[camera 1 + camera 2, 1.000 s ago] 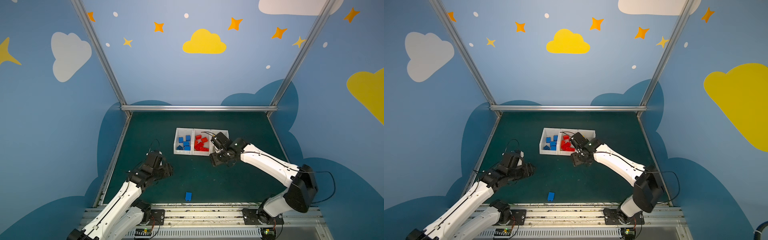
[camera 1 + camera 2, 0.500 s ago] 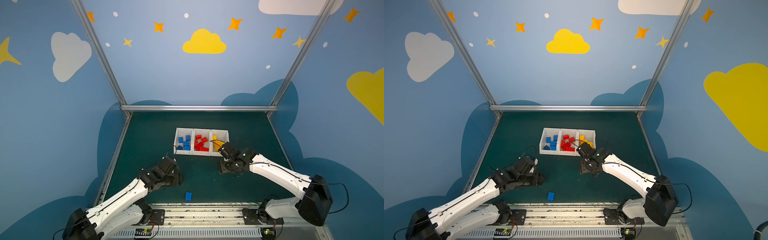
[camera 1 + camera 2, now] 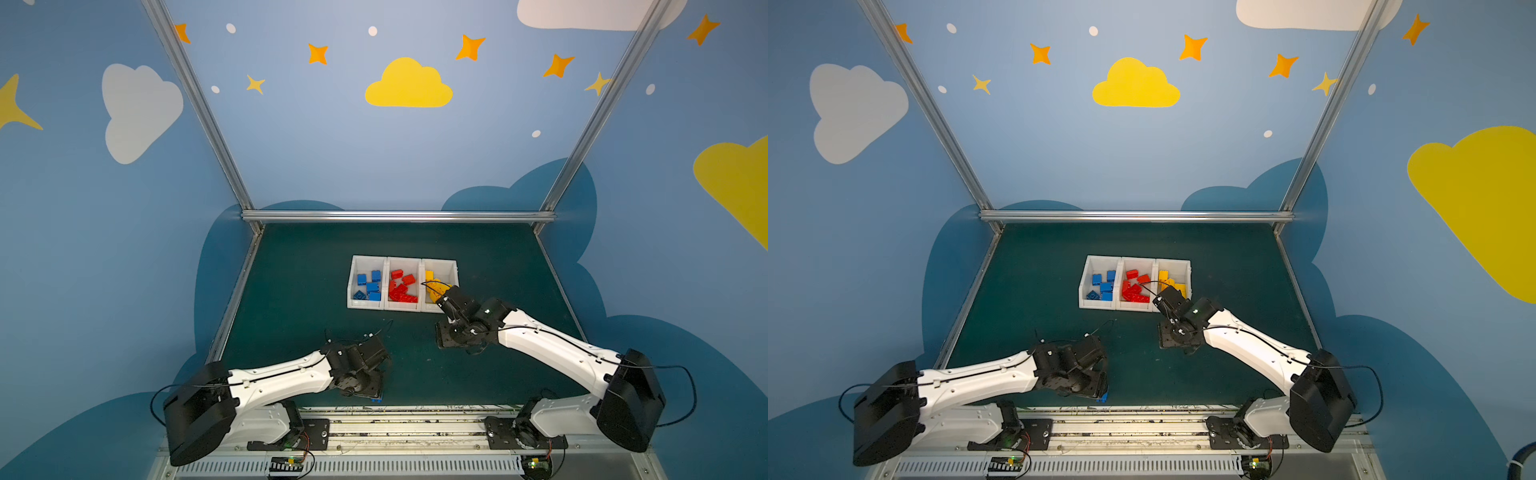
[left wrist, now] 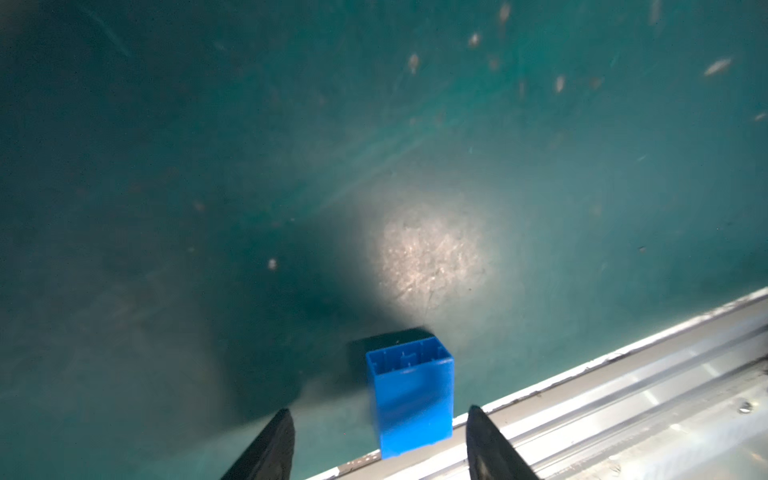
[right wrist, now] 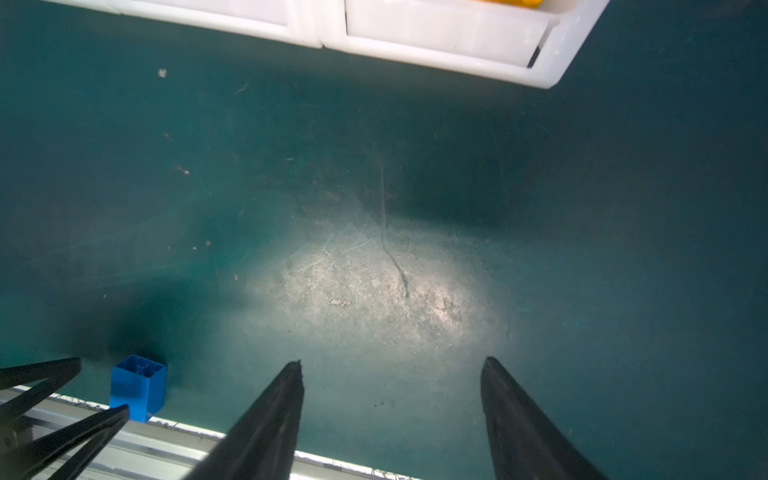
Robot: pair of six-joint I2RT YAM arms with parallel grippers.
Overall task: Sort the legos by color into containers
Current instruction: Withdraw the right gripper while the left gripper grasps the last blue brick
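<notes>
Blue, the one loose lego [image 4: 409,399] stood at the bench's [image 3: 299,291] front edge, lower centre in both top views. The left claw [image 4: 379,410], half open and empty, had swung down over it. The right claw [image 5: 392,361], parted and empty, had backed off the containers [image 3: 365,306].

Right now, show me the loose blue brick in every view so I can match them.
Top view: blue brick beside the metal rail, under the left gripper.
Top view: brick likewise.
Left wrist: brick ahead of open fingertips.
Right wrist: brick by the left gripper's fingers.
Shared landmark: that metal rail.
</notes>
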